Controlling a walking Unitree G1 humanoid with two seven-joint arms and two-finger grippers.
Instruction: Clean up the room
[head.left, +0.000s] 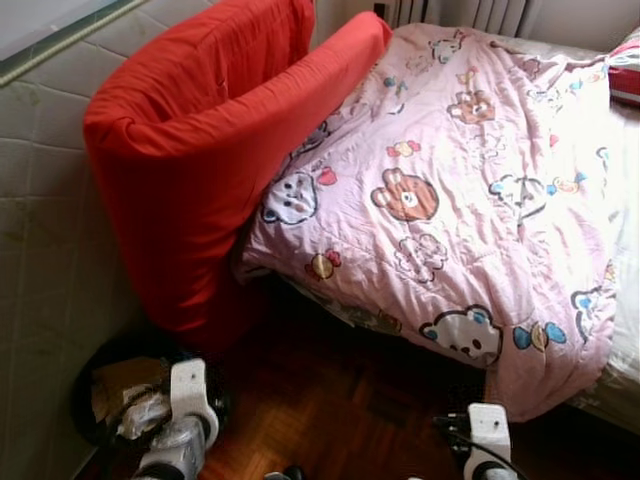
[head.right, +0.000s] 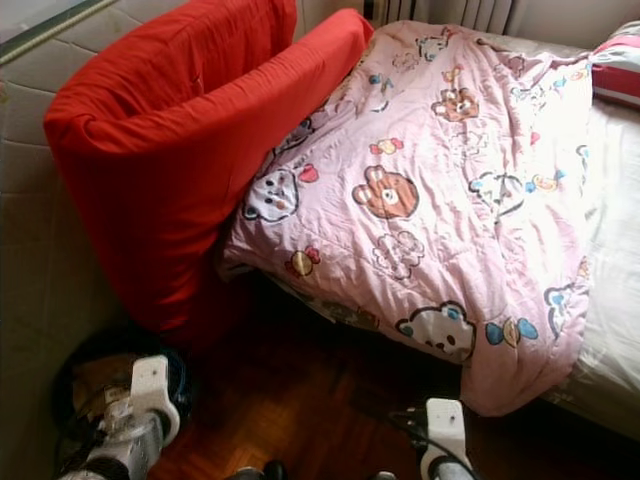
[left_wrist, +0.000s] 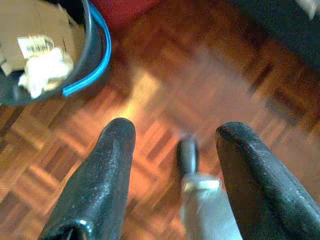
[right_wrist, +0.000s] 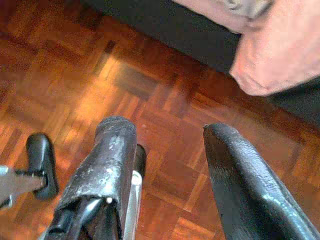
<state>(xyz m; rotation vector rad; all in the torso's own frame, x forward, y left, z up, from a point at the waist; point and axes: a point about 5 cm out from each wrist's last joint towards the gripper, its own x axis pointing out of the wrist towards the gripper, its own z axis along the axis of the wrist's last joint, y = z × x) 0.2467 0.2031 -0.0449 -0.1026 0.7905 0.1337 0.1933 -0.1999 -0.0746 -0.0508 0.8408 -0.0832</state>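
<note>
Head view: one red mattress (head.left: 190, 150), one pink quilt (head.left: 470, 190).

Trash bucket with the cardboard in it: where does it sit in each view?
Left eye view: trash bucket at lower left, below the red cushion, beside the left arm.
Right eye view: lower left corner, partly behind the left arm.
Left wrist view: upper left, blue-rimmed, holding cardboard and crumpled paper, ahead of the open left pincer.
Right wrist view: not in it.
Shared landmark: the parquet floor.
</note>
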